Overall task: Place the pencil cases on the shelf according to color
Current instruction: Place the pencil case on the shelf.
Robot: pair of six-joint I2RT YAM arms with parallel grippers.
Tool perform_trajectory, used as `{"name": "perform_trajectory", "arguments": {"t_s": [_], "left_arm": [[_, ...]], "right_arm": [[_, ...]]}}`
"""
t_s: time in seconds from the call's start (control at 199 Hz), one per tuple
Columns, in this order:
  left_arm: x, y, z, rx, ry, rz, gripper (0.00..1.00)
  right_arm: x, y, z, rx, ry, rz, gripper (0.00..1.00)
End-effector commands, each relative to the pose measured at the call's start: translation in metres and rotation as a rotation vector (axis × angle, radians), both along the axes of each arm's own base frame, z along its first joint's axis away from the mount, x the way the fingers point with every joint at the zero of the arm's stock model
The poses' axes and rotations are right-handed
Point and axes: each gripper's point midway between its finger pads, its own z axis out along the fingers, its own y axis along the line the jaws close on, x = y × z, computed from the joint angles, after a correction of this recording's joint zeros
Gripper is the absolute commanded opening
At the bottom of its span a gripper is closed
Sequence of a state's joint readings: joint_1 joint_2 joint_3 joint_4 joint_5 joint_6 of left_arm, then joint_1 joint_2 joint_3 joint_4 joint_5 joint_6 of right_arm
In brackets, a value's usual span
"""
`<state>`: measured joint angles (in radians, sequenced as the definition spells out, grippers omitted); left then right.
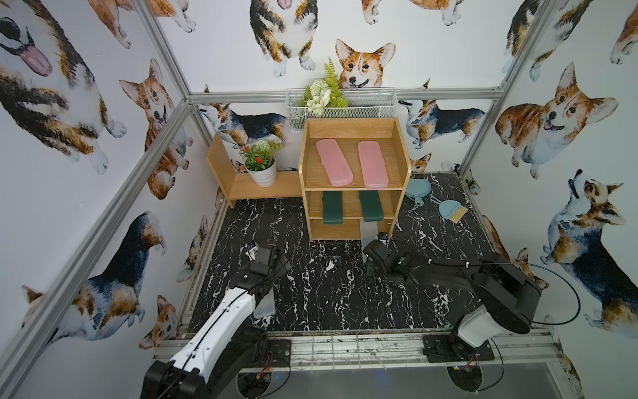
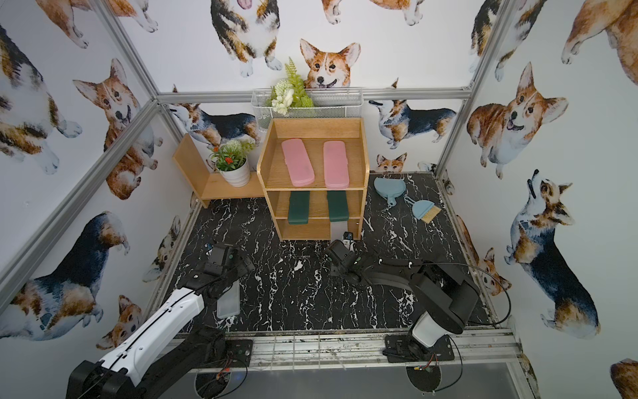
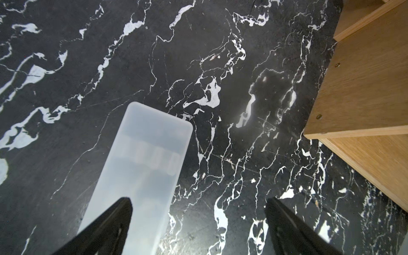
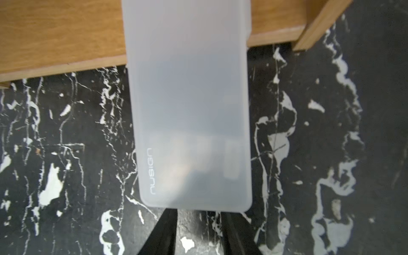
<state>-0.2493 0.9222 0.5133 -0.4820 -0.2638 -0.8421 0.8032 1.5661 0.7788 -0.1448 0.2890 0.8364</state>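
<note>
The shelf (image 1: 352, 189) stands at the back of the black marble floor. Two pink pencil cases (image 1: 334, 162) lie on its top and two dark green ones (image 1: 333, 207) on the middle tier. A frosted case (image 4: 189, 99) pokes out of the bottom tier at its right. My right gripper (image 4: 198, 217) sits just behind that case's near end with its fingers drawn close together and its tips hidden by the case. Another frosted case (image 3: 141, 159) lies on the floor under my left gripper (image 3: 198, 199), which is open, with one finger (image 3: 114, 220) over the case.
A low wooden stand (image 1: 266, 188) with a potted plant (image 1: 260, 165) adjoins the shelf's left side. A light-blue dustpan (image 1: 418, 188) and brush (image 1: 452, 210) lie right of the shelf. A white wire basket (image 1: 362, 110) hangs on the back wall.
</note>
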Motion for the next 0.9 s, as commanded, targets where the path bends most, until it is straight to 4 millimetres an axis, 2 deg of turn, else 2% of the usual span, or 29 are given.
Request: {"name": "perform_trajectory", "arguments": {"t_s": [0.0, 0.146, 0.321, 0.442, 0.517, 0.632, 0.693, 0.713, 0.773, 0.898], "left_arm": [[0.003, -0.002, -0.001, -0.008, -0.007, -0.011, 0.99], [0.000, 0.002, -0.011, 0.001, 0.016, 0.011, 0.99], [-0.002, 0.003, -0.017, 0.001, 0.030, 0.018, 0.99], [-0.004, 0.001, -0.022, 0.001, 0.056, 0.003, 0.99], [-0.008, 0.001, -0.025, 0.004, 0.079, 0.001, 0.99], [-0.008, -0.001, -0.027, -0.009, 0.079, -0.005, 0.99], [-0.007, -0.002, -0.028, -0.012, 0.083, -0.008, 0.99], [-0.007, -0.002, -0.028, -0.012, 0.087, -0.008, 0.99], [-0.005, -0.005, -0.032, -0.018, 0.096, -0.017, 0.99], [-0.005, -0.009, -0.042, -0.019, 0.146, -0.038, 0.99]], "right_arm": [[0.016, 0.002, 0.014, -0.017, -0.055, 0.028, 0.38], [0.030, -0.001, 0.019, -0.042, -0.071, 0.032, 0.38], [0.043, -0.003, 0.016, -0.063, -0.078, 0.039, 0.38], [0.044, 0.001, 0.023, -0.038, -0.089, 0.050, 0.36], [0.038, 0.003, 0.034, 0.003, -0.108, 0.056, 0.40], [0.022, 0.003, 0.056, 0.046, -0.143, 0.037, 0.53], [0.010, 0.009, 0.064, 0.100, -0.151, 0.033, 0.62], [0.005, 0.012, 0.067, 0.121, -0.155, 0.040, 0.68], [-0.010, 0.021, 0.071, 0.170, -0.161, 0.062, 0.77], [-0.035, 0.028, 0.069, 0.198, -0.134, 0.096, 0.83]]}}
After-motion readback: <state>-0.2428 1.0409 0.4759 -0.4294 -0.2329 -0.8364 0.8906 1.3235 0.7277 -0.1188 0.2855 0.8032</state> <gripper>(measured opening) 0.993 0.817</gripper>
